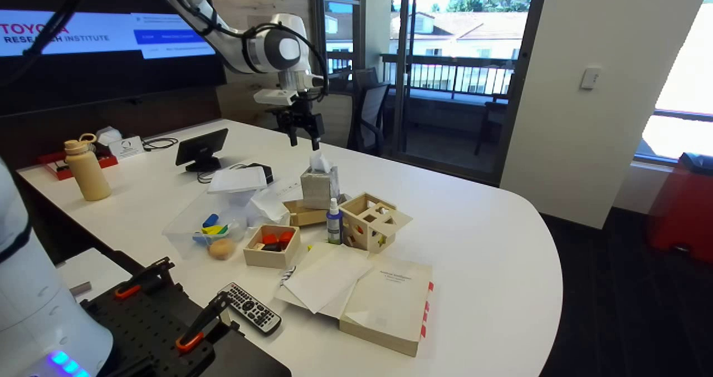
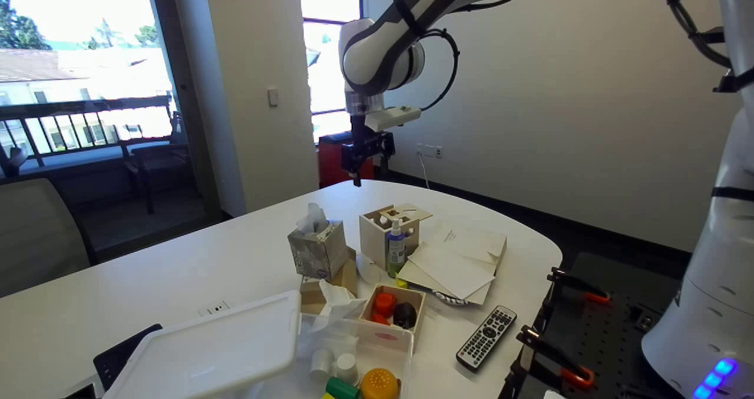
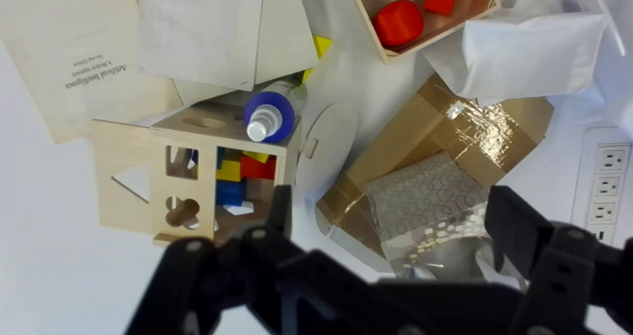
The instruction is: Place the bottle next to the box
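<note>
My gripper (image 2: 371, 172) hangs above a white table (image 2: 247, 257) in an exterior view, jaws parted; lower down, a blue spray bottle (image 2: 396, 250) stands upright just beside a wooden shape-sorting box (image 2: 371, 243). Nearer the camera sits a small open box (image 2: 412, 297) holding red pieces (image 2: 385, 303) and a dark round one (image 2: 404, 315); a tissue box (image 2: 321, 256) stands to the left, a remote control (image 2: 486, 338) lies to the right.

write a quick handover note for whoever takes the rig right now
Pincer: open, empty, raised above the table.
Bottle: upright, close beside the wooden shape sorter.
Shallow wooden box: on the table, red pieces inside, apart from the bottle.
Done: nothing certain; the bottle stands nearer the sorter than that box.
Left: probably grasp the bottle, set it next to that box, release.
</note>
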